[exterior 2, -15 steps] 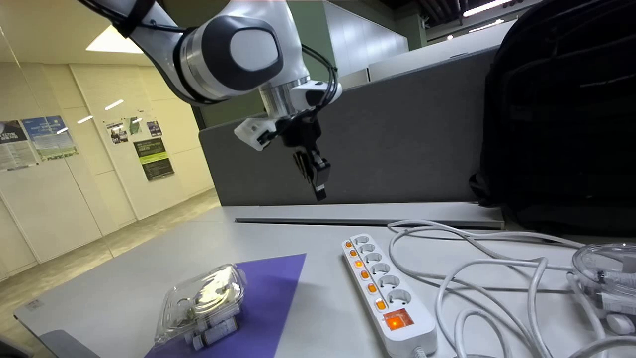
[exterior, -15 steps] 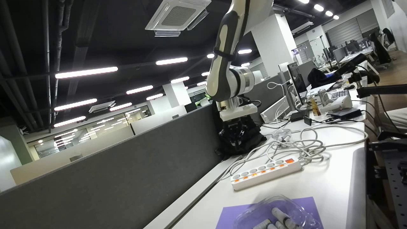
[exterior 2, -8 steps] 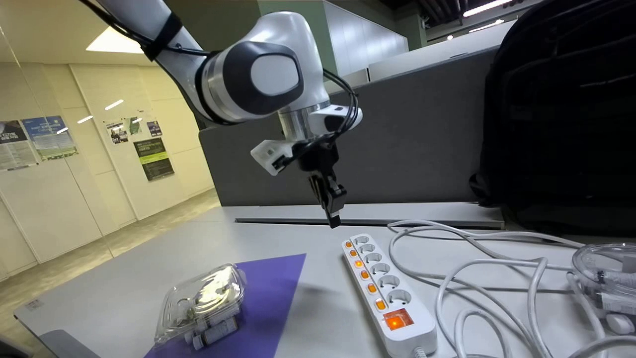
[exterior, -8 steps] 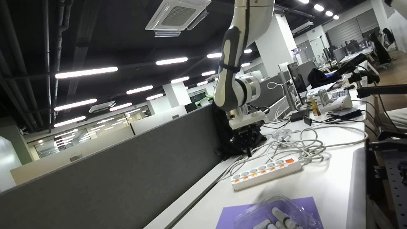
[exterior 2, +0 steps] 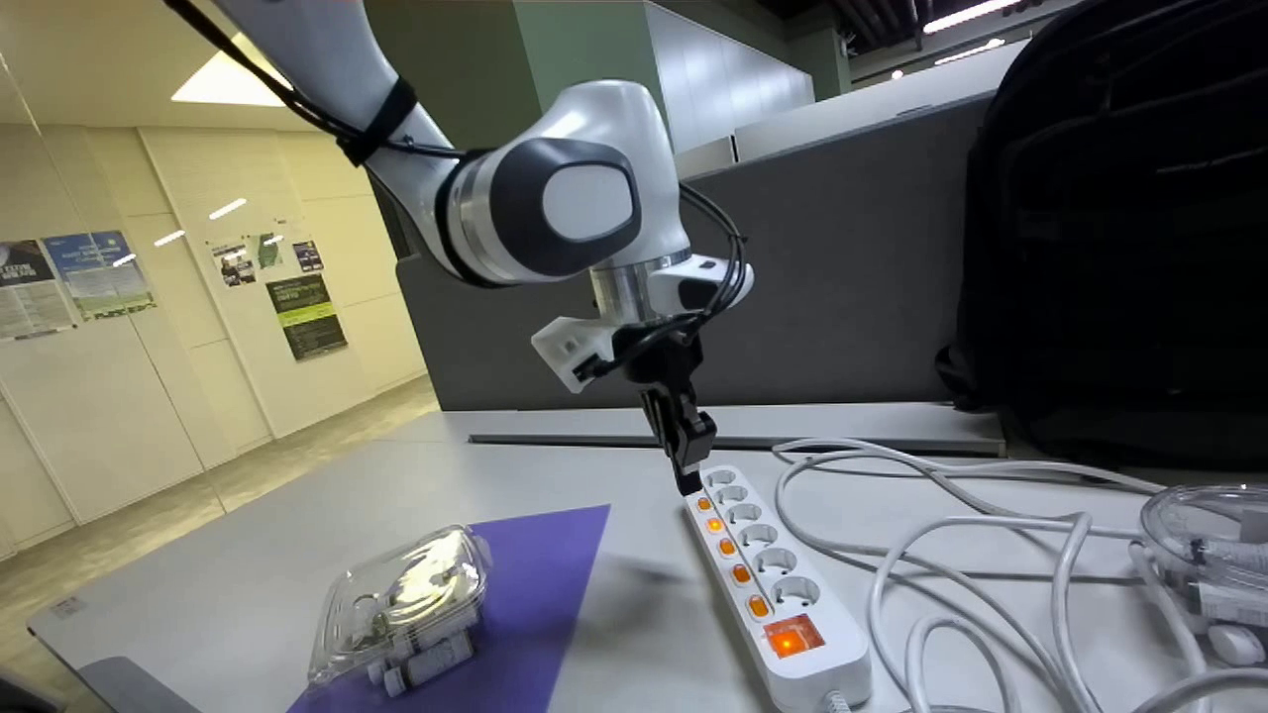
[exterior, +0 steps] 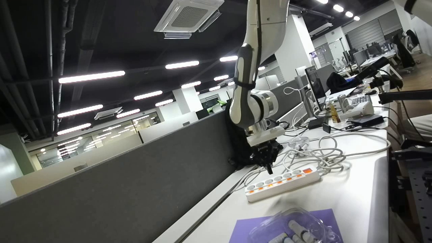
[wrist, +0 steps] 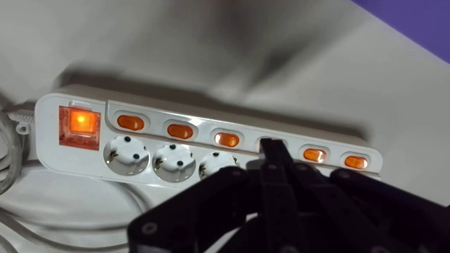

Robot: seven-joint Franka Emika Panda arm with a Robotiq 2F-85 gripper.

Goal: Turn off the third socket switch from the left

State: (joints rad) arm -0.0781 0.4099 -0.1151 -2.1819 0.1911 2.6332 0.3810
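Observation:
The socket is a white power strip on the white table, also in an exterior view and the wrist view. It has a row of small orange switches and a large lit red-orange switch at the cable end. The third small switch from the end away from the cable looks brighter. My gripper is shut and empty, fingers together, pointing down. In both exterior views its tip is just above the strip. In the wrist view the tip hides most of the switch third from the right end.
White cables lie looped beside the strip. A clear plastic box with tubes lies on a purple sheet. A grey partition and a black backpack stand behind. Another clear container is near the cables.
My gripper has come down and moved over to the strip, from well above the table to just above the strip. The strip and the other objects have not moved.

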